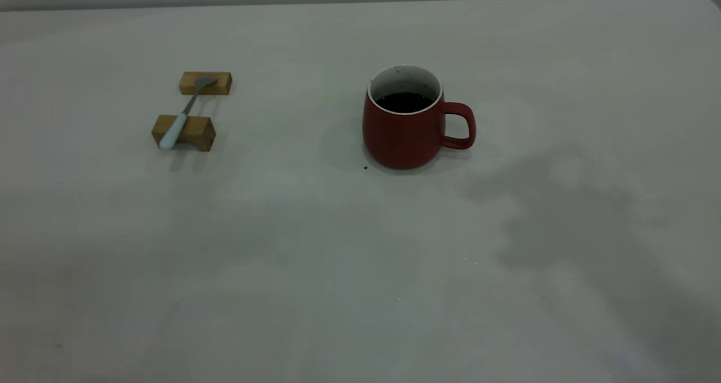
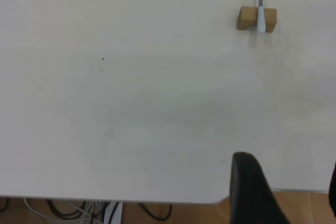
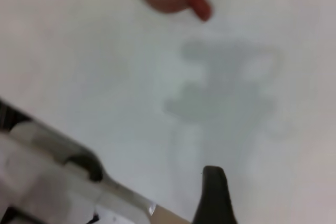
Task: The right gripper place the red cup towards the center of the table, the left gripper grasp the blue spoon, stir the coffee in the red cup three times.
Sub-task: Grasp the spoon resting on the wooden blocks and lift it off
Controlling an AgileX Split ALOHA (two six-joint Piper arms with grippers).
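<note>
Table (image 1: pixel 360 293): plain off-white top, matte and smooth, one rounded corner at the far right in the exterior view; a soft grey shadow falls on it on the handle side of the cup.

Red cup (image 1: pixel 401 129): rounded, dark-red ceramic mug with a dull glaze, white inside wall and a thin white rim line. It stands upright near the middle of the table, its loop handle pointing away from the spoon's side. A tiny dark speck lies on the table just beside its base.

Coffee (image 1: pixel 404 102): nearly black liquid, flat surface, sitting well below the cup's rim; a few dark flecks on the white wall above it.

Blue spoon (image 1: pixel 183 114): small teaspoon, pale blue rounded handle, grey metal neck and bowl. It lies well apart from the cup, on the side opposite the handle, bridging the two blocks.

Wooden blocks (image 1: pixel 184 132): two small rectangular pieces, light brown with visible grain; handle on the nearer one, bowl on the farther one.

Left gripper (image 2: pixel 283 192): two dark fingertips show, above the table's edge, far from the spoon; the jaws stand part open.

Right gripper (image 3: pixel 212 195): one dark fingertip shows, well apart from the cup; jaws wide open.
</note>
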